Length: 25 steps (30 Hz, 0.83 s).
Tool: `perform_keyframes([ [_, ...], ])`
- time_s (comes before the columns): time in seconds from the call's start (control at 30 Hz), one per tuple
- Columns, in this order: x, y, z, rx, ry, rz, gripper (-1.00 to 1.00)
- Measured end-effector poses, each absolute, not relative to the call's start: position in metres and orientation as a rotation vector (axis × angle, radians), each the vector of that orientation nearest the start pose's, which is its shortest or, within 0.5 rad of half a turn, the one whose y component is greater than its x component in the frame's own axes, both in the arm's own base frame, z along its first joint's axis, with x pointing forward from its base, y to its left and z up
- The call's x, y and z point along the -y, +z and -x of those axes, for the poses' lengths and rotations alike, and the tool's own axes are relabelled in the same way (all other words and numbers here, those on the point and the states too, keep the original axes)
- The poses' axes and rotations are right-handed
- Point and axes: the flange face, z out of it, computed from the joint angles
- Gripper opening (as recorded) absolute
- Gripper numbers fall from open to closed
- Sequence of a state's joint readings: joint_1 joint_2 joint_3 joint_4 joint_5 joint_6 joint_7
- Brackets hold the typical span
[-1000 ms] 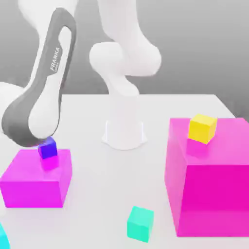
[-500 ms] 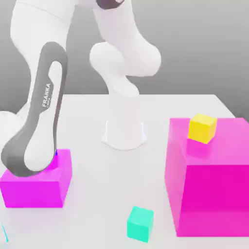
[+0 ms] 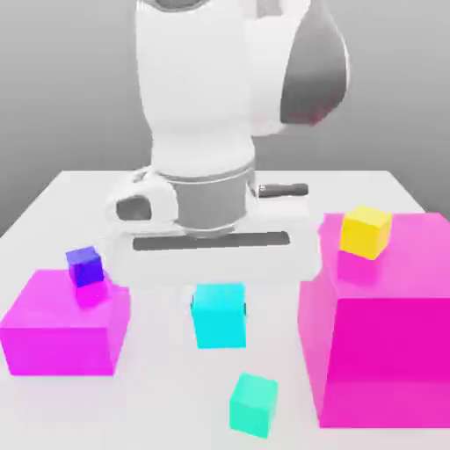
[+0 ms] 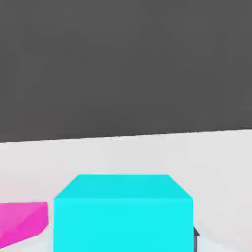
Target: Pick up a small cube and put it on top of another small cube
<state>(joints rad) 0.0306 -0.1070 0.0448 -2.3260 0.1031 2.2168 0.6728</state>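
A bright cyan small cube (image 3: 218, 315) hangs under the white hand in the middle of the exterior view, between the two magenta blocks. My gripper (image 3: 218, 308) is shut on this small cube, with dark fingertips just showing at its two sides. In the hand view the same small cube (image 4: 123, 211) sits close in front, the white table stretching beyond it.
A dark blue cube (image 3: 85, 265) sits on the low magenta block (image 3: 61, 330) at the exterior view's left. A yellow cube (image 3: 366, 231) rests on the tall magenta block (image 3: 378, 343) at the right. A mint-teal cube (image 3: 254, 403) lies on the table (image 3: 158, 395) near the front.
The arm has swung from the exterior view's left to the centre. The gripper has gone from open to shut, and the cyan cube now hangs in it.
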Motion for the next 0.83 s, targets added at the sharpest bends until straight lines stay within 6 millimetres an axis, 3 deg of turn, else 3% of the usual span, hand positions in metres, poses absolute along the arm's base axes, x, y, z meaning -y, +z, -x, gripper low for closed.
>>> perform_keyframes([
  [0.13,-0.102,0.42,-0.447,-0.648,0.039,3.015,-1.0],
  [0.33,-0.181,0.463,-0.362,-0.09,0.011,3.126,-1.0],
  [0.47,-0.191,0.42,-0.349,-0.006,0.005,3.136,-1.0],
  [0.5,-0.191,0.41,-0.348,-0.004,0.005,3.137,1.0],
  [0.7,-0.19,0.405,-0.348,-0.002,0.003,3.139,1.0],
  [0.83,-0.191,0.447,-0.348,-0.001,0.0,3.141,1.0],
])
